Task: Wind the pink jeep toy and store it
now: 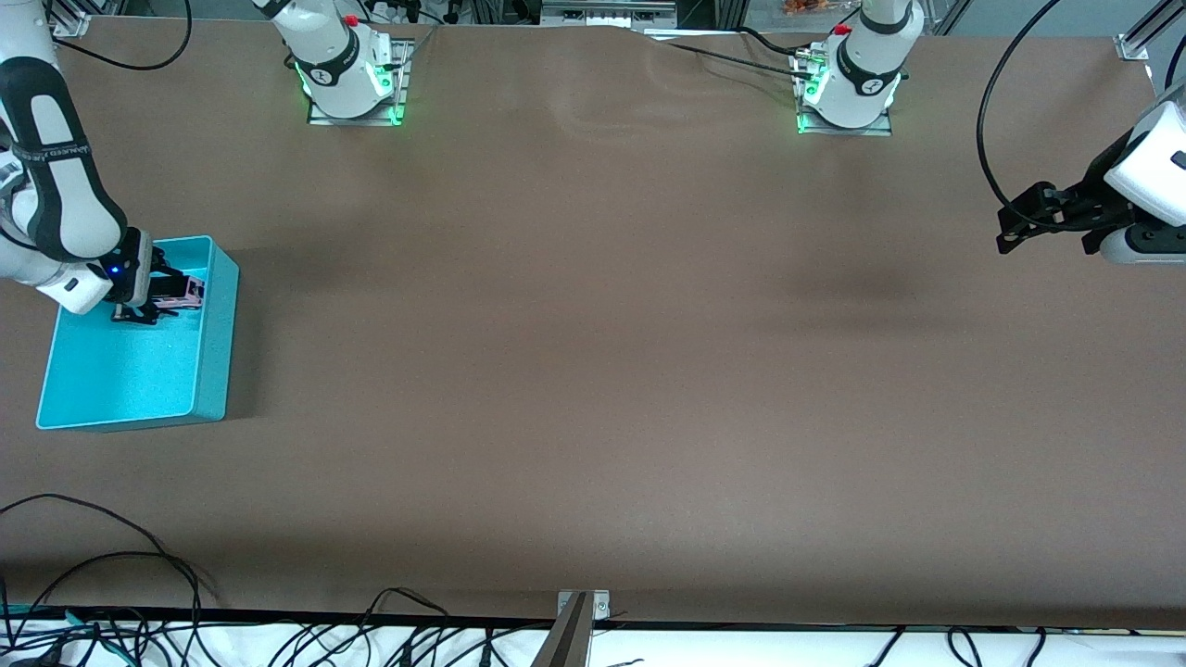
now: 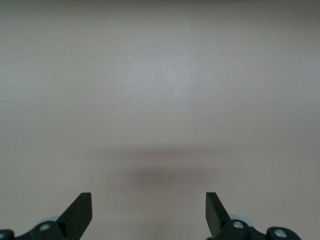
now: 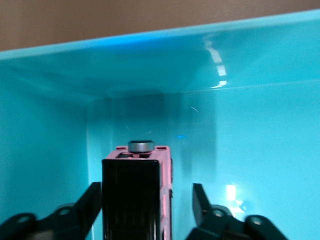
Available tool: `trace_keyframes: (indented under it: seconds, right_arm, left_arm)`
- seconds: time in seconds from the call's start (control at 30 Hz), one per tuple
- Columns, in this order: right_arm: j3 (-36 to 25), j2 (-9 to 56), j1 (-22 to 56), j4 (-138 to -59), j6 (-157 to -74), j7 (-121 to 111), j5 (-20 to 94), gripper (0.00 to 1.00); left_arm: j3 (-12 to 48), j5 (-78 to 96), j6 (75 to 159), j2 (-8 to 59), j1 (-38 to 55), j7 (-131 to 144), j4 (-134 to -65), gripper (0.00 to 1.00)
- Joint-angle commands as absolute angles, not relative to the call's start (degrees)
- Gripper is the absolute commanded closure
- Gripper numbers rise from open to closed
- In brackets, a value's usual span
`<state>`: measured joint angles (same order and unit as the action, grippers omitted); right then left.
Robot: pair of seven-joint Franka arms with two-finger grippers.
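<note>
The pink jeep toy with its black roof is inside the turquoise bin, close to the bin's wall farther from the front camera. My right gripper reaches down into the bin and stands open around the jeep. One finger lies against the jeep's side. The other finger is apart from it, with bin floor showing in the gap. My left gripper waits in the air over the left arm's end of the table, open and empty.
The turquoise bin stands at the right arm's end of the brown table. Both arm bases stand along the edge farthest from the front camera. Cables lie along the nearest edge.
</note>
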<state>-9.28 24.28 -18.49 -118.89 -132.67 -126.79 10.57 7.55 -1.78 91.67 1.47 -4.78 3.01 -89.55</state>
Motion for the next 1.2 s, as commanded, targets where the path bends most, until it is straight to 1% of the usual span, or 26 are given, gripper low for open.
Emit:
trace_keyframes:
  seconds: [0.0,0.07,0.23,0.33,0.43,0.57,0.7,0.87,1.03,1.17]
  right_arm:
    - [-9.1,17.4,-18.2,-122.2,-132.4,-125.1,11.9,0.0]
    - [-9.1,15.0,-17.9,-123.0,-131.7,-123.7,11.9,0.0]
    - [-8.4,10.4,-16.8,-122.9,-125.3,-115.8,11.9,0.0]
    - [-6.4,8.4,-16.5,-122.5,-122.8,-107.9,11.8,0.0]
    - [-5.0,8.1,-16.2,-121.7,-122.5,-101.3,11.8,0.0]
    - [-4.9,8.0,-13.5,-120.2,-122.3,-92.9,11.8,0.0]
    - [-4.8,7.7,-12.7,-119.0,-122.3,-86.9,11.8,0.0]
    - [-4.7,6.3,-10.1,-116.6,-120.5,-77.9,11.8,0.0]
    - [-4.5,6.5,-7.7,-111.5,-113.6,-63.6,10.9,0.0]
    - [-4.5,7.3,-6.4,-107.1,-109.3,-57.8,9.4,0.0]
  left_arm:
    - [7.5,-2.6,90.4,2.5,-4.2,3.5,-87.4,0.0]
    - [7.5,-2.6,90.4,2.5,-4.2,3.5,-87.4,0.0]
    - [7.5,-2.6,90.4,2.5,-4.2,3.5,-87.4,0.0]
    - [7.5,-2.6,90.4,2.5,-4.2,3.5,-87.4,0.0]
    - [7.5,-2.6,90.4,2.5,-4.2,3.5,-87.4,0.0]
    - [7.4,-2.6,90.4,2.5,-4.2,3.5,-87.5,0.0]
    - [7.4,-2.6,90.3,2.5,-4.2,3.5,-87.5,0.0]
    - [7.4,-2.6,90.2,2.6,-4.2,3.5,-87.5,0.0]
    - [7.4,-2.6,90.2,2.5,-4.2,3.5,-87.5,0.0]
    - [7.4,-2.6,90.2,2.6,-4.2,3.5,-87.5,0.0]
